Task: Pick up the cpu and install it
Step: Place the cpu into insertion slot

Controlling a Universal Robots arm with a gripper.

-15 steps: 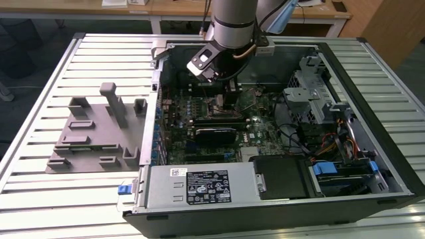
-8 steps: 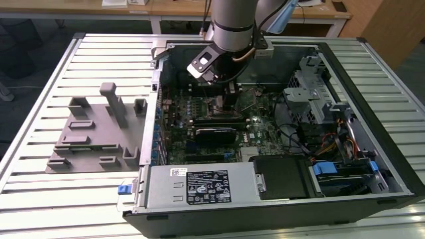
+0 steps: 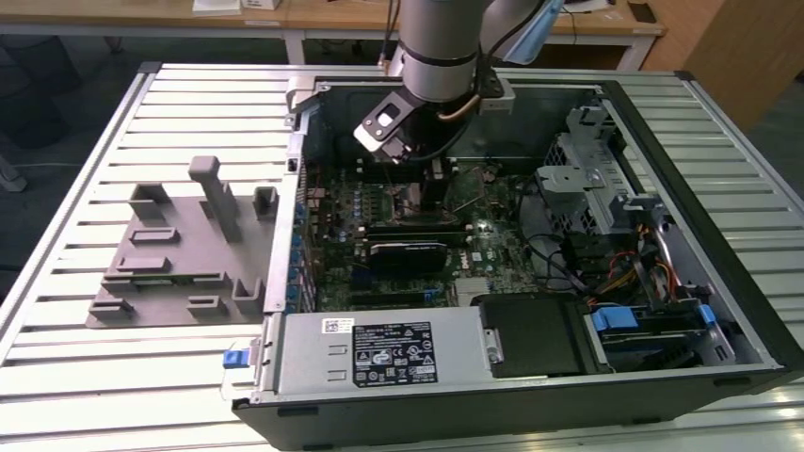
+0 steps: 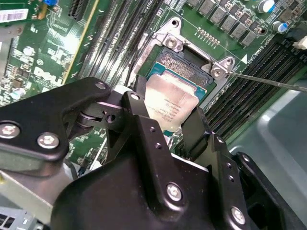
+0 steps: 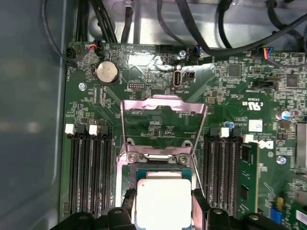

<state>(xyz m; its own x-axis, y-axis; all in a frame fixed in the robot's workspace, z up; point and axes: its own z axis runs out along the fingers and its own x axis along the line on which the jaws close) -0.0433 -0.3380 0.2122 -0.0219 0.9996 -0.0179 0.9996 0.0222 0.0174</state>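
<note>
Hand (image 4: 167,111), second wrist view: two black fingers closed against opposite edges of the cpu (image 4: 175,93), silver top up, no gap visible at either side. The chip sits directly over the socket (image 5: 158,171); I cannot tell whether it already rests in the recess or hangs just above it. Just beyond, the load plate (image 5: 163,106) stands tilted open on its hinge, and the thin retention lever (image 4: 268,81) is swung clear. Memory slots (image 5: 88,177) flank the socket, with a coin cell (image 5: 106,72) further up the board. Judged step: pickup done, placement into the socket under way. That calls for the chip lying square and flat in the frame, with no tilt or side load. Farther out, the open computer case (image 3: 528,414) lies on the slatted counter (image 3: 75,169), with the grey holder plate (image 3: 176,264) beside it.
</note>
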